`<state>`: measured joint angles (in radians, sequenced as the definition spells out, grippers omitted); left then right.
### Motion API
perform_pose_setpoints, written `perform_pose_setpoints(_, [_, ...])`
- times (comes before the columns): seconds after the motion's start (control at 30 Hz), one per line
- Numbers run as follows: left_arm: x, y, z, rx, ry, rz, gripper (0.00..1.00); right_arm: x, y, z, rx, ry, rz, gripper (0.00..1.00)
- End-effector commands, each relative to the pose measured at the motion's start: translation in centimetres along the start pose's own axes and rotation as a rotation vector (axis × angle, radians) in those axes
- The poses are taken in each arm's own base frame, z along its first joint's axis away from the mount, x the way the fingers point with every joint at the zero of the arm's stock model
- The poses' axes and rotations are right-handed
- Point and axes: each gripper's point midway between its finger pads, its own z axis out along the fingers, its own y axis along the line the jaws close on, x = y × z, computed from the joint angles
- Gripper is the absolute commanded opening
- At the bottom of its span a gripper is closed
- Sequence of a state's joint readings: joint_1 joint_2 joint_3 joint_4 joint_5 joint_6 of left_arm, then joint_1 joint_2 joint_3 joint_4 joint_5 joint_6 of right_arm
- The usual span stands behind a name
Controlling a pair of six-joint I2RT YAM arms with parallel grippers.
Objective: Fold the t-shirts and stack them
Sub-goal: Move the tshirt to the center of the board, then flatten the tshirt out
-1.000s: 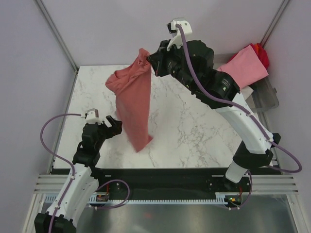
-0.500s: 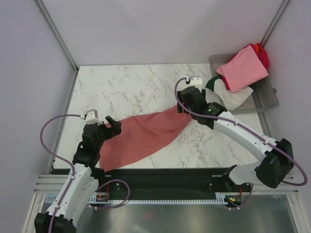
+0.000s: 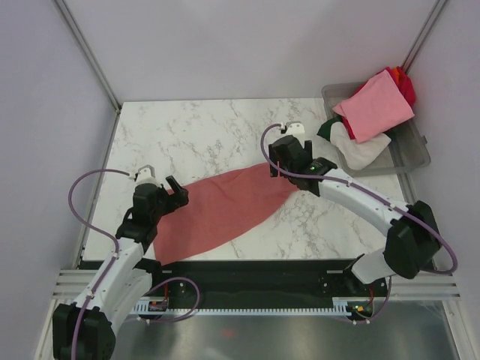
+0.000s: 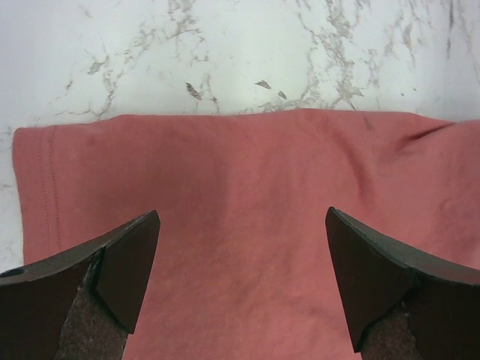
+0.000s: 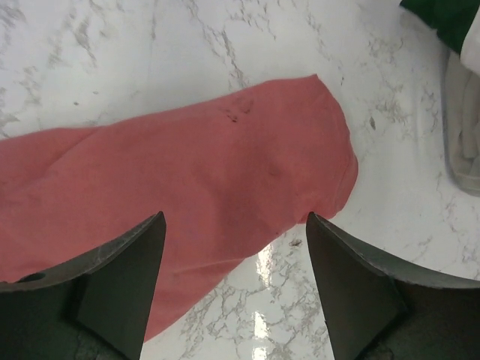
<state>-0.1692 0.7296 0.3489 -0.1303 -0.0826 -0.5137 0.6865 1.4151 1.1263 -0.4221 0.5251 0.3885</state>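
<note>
- The brick-red t-shirt (image 3: 221,210) lies spread on the desk (image 3: 195,135) as a long slanted strip, from the lower left of the top view up toward the centre
- The left pincer (image 3: 174,193) is over the strip's lower-left end; its jaws are wide apart with nothing between them; in the left wrist view the cloth fills the lower frame between the two dark fingertips, with a stitched hem at the left edge
- The right pincer (image 3: 276,171) is at the strip's upper-right end; its jaws are also apart and grip nothing; in the right wrist view the rounded end of the shirt lies just above and between the fingertips; whether they touch the cloth I cannot tell
- The shirt is soft matte cloth, mostly flat with a few shallow creases; the desk is glossy white marble with grey veins
- At the upper right a clear grey tub (image 3: 412,154) holds a heap: a pink t-shirt (image 3: 375,105) on top, a bright red t-shirt (image 3: 406,86) behind it, a white t-shirt (image 3: 358,150) and a dark green t-shirt (image 3: 328,129) at the left rim
- A second ago the shirt hung in the air from the raised, closed right pincer; now it lies on the desk and those jaws have parted; the left pincer has stayed wide
</note>
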Motion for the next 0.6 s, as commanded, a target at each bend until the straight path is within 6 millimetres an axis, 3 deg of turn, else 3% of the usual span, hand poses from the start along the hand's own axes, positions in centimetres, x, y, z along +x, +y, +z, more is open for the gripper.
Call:
perform_pose_setpoints(0.0, [-2.1, 1.0, 0.1, -0.111, -0.052, -0.076, 1.0, -1.1, -1.2, 2.6, 0.067, 0.014, 0.016, 0.83])
perform_pose_setpoints(0.03, [-2.2, 1.5, 0.1, -0.14, -0.053, -0.085, 1.0, -0.6, -1.3, 3.8, 0.079, 0.038, 0.019, 0.83])
perform_pose_setpoints(0.07, [-2.2, 1.8, 0.1, -0.166, -0.053, -0.102, 1.0, -1.1, -2.3, 4.7, 0.099, 0.039, 0.045, 0.83])
perform_pose_setpoints(0.2, [-2.4, 4.0, 0.4, -0.312, -0.041, -0.109, 1.0, -2.8, -2.7, 7.6, 0.083, 0.053, 0.11, 0.84])
perform_pose_setpoints(0.4, [-2.2, 6.6, 1.6, -0.499, 0.018, -0.146, 1.0, -2.3, -3.4, 12.8, 0.085, 0.118, 0.189, 0.84])
perform_pose_setpoints(0.57, [0.3, 8.7, 3.8, -0.613, 0.19, -0.147, 0.99, -1.5, -3.6, 15.0, 0.1, 0.129, 0.209, 0.8])
